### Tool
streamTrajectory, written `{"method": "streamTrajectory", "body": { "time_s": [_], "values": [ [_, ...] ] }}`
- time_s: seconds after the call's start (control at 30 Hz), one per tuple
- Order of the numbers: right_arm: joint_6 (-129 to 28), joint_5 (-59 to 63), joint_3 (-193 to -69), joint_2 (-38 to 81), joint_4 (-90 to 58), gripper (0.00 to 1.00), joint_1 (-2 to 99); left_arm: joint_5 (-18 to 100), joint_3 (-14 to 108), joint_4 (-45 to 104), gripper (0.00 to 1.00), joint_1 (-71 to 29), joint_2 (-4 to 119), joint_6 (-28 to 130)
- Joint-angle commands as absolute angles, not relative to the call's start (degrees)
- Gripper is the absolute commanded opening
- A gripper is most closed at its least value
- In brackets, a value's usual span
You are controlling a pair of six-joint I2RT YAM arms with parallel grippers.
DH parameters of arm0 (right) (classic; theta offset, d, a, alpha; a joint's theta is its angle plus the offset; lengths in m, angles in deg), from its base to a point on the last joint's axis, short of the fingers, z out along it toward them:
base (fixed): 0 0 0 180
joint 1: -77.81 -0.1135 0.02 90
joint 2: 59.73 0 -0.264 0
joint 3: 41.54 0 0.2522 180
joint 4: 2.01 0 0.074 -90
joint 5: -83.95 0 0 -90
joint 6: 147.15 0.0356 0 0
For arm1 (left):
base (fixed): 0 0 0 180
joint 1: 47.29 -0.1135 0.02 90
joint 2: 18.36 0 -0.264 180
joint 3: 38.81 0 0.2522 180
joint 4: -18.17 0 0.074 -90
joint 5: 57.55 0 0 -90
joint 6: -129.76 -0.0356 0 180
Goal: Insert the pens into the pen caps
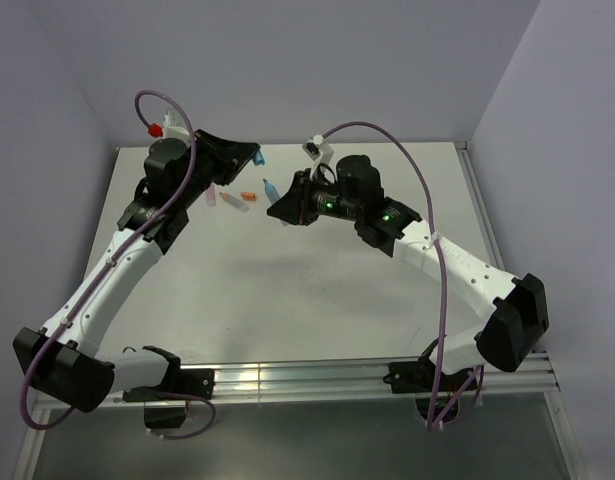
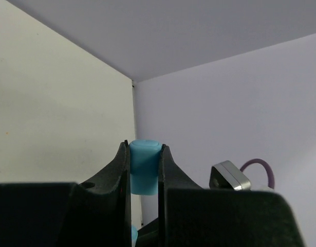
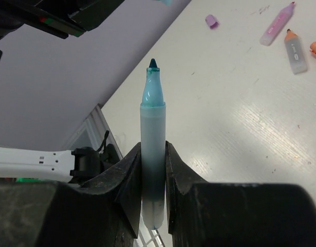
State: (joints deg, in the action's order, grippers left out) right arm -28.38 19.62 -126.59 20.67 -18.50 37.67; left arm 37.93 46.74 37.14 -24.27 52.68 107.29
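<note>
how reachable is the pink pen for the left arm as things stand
Probably not right now. The pink pen lies bare on the table, nothing over it, but the left fingers are shut on the blue cap, so they have no free grip.

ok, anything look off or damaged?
Nothing stands out. Left gripper holds the blue cap, right gripper the blue pen, both straight; pink pen, orange-tipped pen, pink cap and orange cap lie loose on the table.

White arms [image 1: 107, 275] with black joints [image 1: 509, 320], trailing looping purple cables [image 1: 365, 124].
</note>
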Motion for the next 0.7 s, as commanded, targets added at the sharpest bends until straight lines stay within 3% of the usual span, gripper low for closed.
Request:
{"method": "streamTrajectory", "body": {
  "time_s": [0.0, 0.67],
  "values": [
    [-31.3, 17.0, -130.1, 19.5, -19.8, 0.00, 36.5, 32.7, 50.8, 41.5, 0.00, -23.0, 53.3, 104.2],
    [-32.1, 12.8, -131.1, 20.0, -22.0, 0.00, 36.1, 30.6, 49.8, 42.1, 0.00, -19.2, 54.0, 103.0]
  ]
}}
